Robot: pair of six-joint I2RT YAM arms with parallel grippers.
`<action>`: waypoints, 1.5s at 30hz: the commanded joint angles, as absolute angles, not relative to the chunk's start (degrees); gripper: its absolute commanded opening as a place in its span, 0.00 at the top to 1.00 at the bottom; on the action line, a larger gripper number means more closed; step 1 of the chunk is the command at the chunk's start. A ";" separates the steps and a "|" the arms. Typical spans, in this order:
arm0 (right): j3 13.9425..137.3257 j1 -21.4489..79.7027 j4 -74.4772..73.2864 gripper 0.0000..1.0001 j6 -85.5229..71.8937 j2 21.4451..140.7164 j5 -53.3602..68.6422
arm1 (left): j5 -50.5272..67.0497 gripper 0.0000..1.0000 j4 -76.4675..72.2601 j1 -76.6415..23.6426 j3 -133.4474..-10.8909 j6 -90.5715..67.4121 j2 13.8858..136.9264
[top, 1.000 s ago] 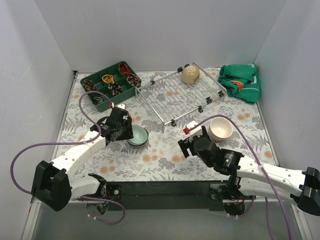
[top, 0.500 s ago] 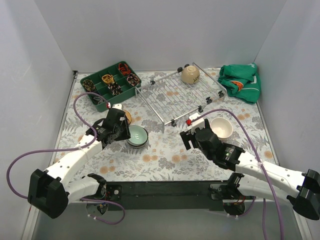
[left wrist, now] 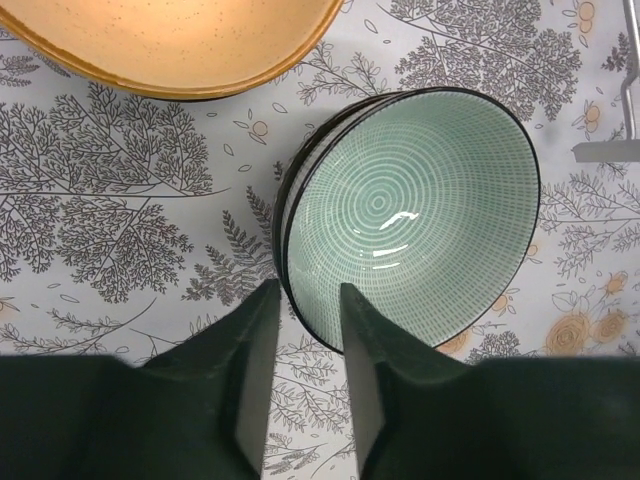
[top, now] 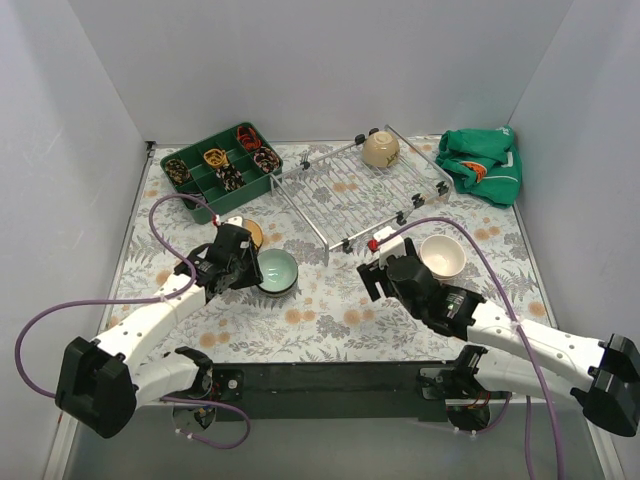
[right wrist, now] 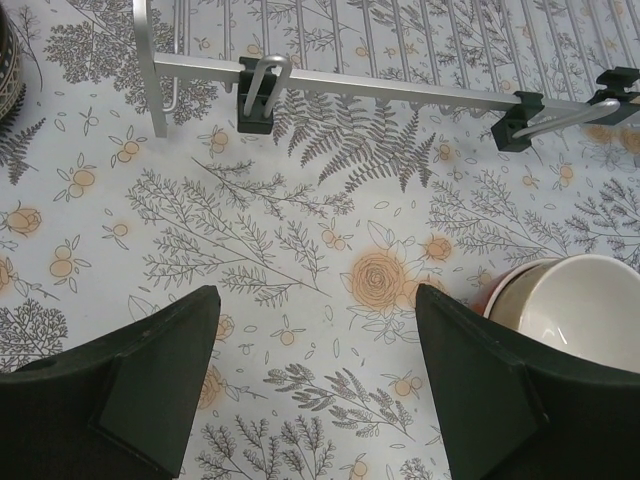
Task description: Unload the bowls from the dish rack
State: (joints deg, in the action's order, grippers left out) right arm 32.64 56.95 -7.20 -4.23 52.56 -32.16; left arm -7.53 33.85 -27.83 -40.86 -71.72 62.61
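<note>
Silver wire dish rack, tilted, at 12 o'clock on the bench; one beige bowl rests on its far edge. Mint-green bowl stacked upright at 9 o'clock, cream stack at 3 o'clock.

Left gripper toward table's left side, fingers close together. Right gripper nearer the middle, jaws spread wide.

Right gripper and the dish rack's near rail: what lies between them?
Only bare floral tablecloth, seen in the right wrist view, lies between the right gripper and the dish rack.
</note>
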 commanded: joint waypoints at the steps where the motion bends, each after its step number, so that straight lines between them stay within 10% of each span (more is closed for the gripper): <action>1: 37.61 56.08 -5.98 0.13 -2.11 54.22 -32.96 | -7.56 0.64 34.44 -27.77 -44.37 -72.07 58.63; 14: 50.62 40.70 -5.98 0.14 0.44 64.24 -26.64 | -5.37 0.31 27.61 -27.86 -54.04 -67.59 55.98; 29: 51.33 29.54 -5.89 0.14 -5.10 71.01 -19.52 | 8.88 0.29 9.50 -33.75 -69.34 -69.34 86.11; 45: 65.20 24.43 -1.76 0.14 2.45 85.42 -17.31 | 5.45 0.33 0.97 -39.64 -56.88 -73.99 94.49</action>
State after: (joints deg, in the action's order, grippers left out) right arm 58.15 24.75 -5.74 -1.85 82.06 -17.21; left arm 6.44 0.99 -38.65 -61.43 -71.46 95.31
